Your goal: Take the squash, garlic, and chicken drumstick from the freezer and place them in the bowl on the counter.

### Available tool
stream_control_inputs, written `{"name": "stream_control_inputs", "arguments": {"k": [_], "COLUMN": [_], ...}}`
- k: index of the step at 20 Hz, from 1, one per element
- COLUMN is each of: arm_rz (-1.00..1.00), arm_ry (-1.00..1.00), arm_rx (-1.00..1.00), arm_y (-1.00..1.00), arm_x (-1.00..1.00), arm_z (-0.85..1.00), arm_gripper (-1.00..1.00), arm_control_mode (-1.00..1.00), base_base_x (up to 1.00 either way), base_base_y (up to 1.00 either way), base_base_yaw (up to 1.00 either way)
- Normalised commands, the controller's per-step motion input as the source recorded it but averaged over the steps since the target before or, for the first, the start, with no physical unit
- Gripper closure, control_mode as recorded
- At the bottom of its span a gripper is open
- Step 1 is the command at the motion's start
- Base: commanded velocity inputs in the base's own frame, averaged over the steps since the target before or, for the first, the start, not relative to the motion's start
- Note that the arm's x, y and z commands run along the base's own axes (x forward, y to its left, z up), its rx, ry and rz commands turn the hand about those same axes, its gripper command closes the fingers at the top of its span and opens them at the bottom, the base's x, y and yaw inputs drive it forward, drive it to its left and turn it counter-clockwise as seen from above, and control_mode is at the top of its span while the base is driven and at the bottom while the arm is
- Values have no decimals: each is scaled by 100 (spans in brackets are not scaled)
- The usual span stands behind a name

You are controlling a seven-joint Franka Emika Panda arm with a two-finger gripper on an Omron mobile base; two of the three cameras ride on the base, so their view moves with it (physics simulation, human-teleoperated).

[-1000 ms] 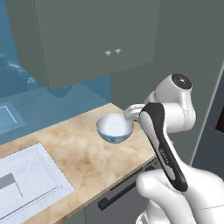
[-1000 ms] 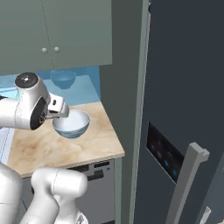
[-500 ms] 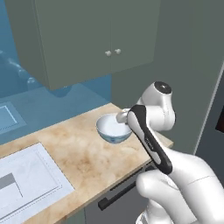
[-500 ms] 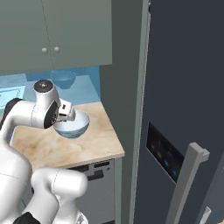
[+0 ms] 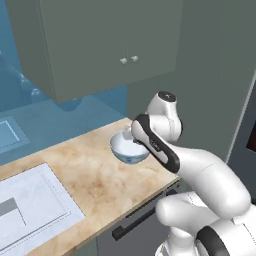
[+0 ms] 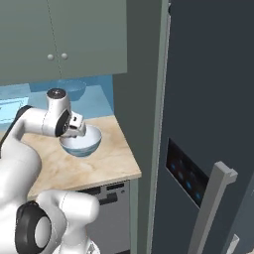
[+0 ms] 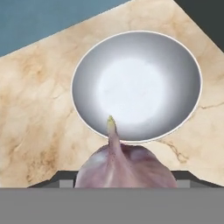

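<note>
The step in hand looks like delivering the garlic (image 7: 124,164) into the bowl (image 7: 136,85), and doing it well probably means carrying the end effector (image 6: 75,126) a little further until the bulb hangs over the white middle of the bowl instead of its rim, then lowering before letting go so the bulb neither bounces out nor rolls onto the counter (image 7: 39,118). In the hand view the garlic sits between the fingers of the end effector, which grips it, its thin stem tip pointing toward the bowl and just overlapping the nearest part of the rim. The bowl appears empty, so the squash and the chicken drumstick would remain to be fetched. The bowl stands on the counter near its right-hand end, close to the tall dark freezer (image 6: 208,99), with the end effector just above its rim in the right base view.
</note>
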Motion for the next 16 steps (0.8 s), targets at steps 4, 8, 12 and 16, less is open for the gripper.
{"name": "stream_control_inputs", "arguments": {"k": [4,8,12,16], "arm_rz": [0,-1,0,-2], "arm_ry": [0,0,0,-1], "arm_rx": [-2,-3,-4,-7], "arm_y": [4,0,0,0], "arm_x": [23,19,9,9], "arm_z": [-18,-18,-24,-26], "arm_gripper": [100,100,100,100], "arm_control_mode": [-100,-100,-100,-100], "base_base_x": [0,0,0,0], "base_base_y": [0,0,0,0], "base_base_yaw": [0,0,0,0]}}
